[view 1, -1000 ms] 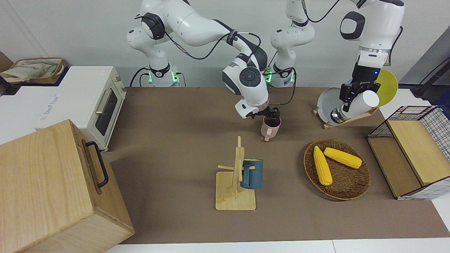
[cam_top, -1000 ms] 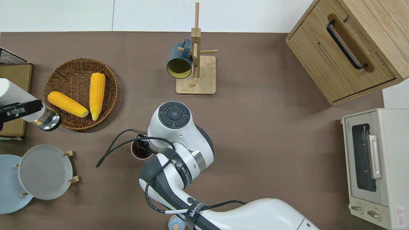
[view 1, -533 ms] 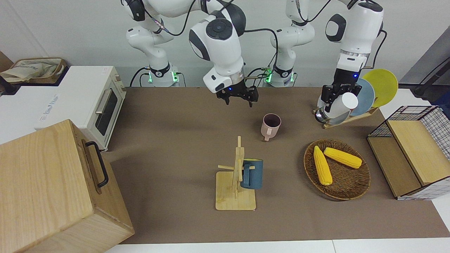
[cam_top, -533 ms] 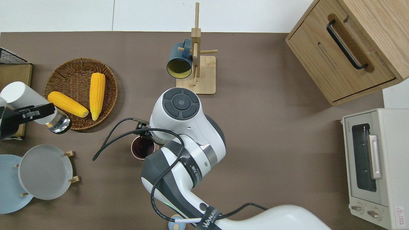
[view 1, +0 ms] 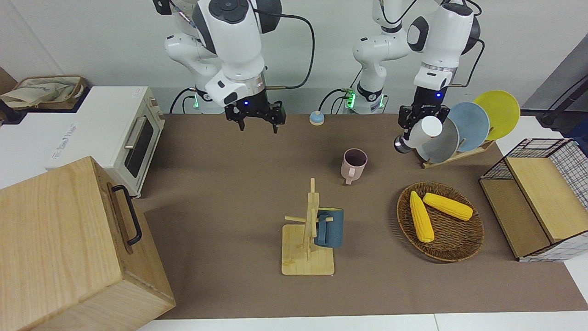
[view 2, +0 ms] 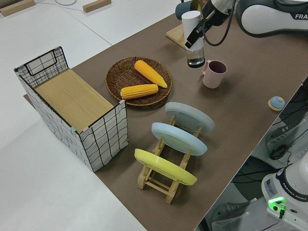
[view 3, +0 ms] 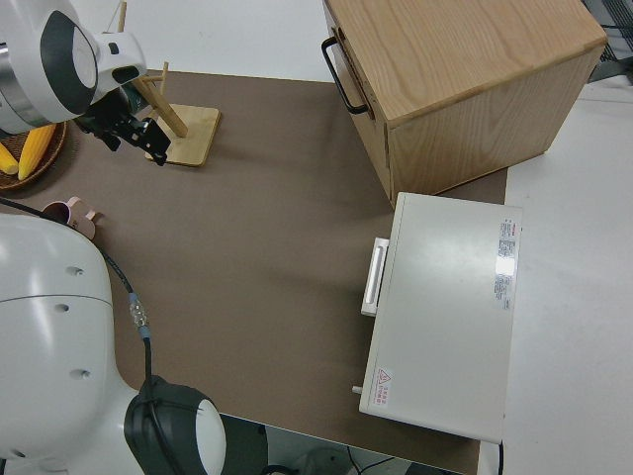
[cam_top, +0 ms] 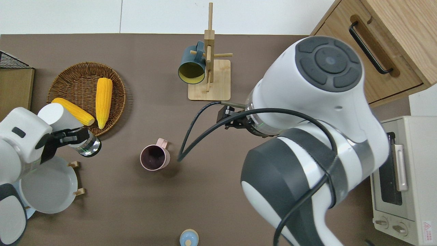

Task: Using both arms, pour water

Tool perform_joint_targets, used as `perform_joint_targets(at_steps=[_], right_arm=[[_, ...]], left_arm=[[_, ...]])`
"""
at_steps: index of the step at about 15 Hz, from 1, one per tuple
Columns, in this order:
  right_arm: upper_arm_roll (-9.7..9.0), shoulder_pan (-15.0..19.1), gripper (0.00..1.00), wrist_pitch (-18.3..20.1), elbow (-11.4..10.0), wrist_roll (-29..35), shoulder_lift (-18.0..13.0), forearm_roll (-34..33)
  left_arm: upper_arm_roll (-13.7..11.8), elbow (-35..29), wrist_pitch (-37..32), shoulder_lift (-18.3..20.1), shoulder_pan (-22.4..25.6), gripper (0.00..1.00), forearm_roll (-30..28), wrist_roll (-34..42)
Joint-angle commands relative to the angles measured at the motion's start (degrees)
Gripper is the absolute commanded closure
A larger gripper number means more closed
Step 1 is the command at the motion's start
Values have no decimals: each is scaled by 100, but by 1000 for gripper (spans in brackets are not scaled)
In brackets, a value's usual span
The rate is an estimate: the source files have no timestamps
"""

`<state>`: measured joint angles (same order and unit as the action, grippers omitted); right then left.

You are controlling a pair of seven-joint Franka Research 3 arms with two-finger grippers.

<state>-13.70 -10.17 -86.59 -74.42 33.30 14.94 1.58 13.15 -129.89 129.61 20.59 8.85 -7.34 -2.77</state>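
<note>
A pink mug (view 1: 354, 164) (cam_top: 154, 158) stands alone near the table's middle. My left gripper (view 1: 417, 125) (cam_top: 70, 136) is shut on a white bottle with a clear lower end (view 1: 419, 133) (cam_top: 73, 131) (view 2: 194, 41). It holds the bottle tilted in the air, over the table between the corn basket and the plate rack, toward the left arm's end from the mug. Up in the air, my right gripper (view 1: 256, 120) (view 3: 124, 129) is open and empty, over the table toward the right arm's end from the mug.
A wicker basket (view 1: 452, 248) holds two corn cobs. A wooden mug stand (view 1: 307, 257) carries a blue mug (view 1: 329, 227). A plate rack (view 1: 459, 133), a wire crate (view 1: 537, 197), a wooden cabinet (view 1: 69, 239), a toaster oven (view 1: 124, 133) and a small blue knob (view 1: 316, 118) ring the table.
My right gripper rose from the pink mug and swung away toward the right arm's end. My left gripper carried the bottle closer to the mug.
</note>
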Motion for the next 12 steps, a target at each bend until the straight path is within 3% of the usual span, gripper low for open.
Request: perform_joint_targets(at_steps=[1,7,10,12], right_arm=[[-10,725,9,151,-335,-1419,-482,-218],[1000,806,9,388,-792,-3310,-1141,-281],[1412,736,9,441,-1003,-3725,-1343,-316],[1738,499,9,441,-1118,-3892,-1467,-456]], left_arm=[[-67,-405,38,551,-296,1000,40,-258],[-67,-687,-173,868,-762,1000,22,-557],[-67,-836,-200,1008,-955,1000,-144,-637],[-67,-1038,-200,1175,-1060,1000,-171,-724]])
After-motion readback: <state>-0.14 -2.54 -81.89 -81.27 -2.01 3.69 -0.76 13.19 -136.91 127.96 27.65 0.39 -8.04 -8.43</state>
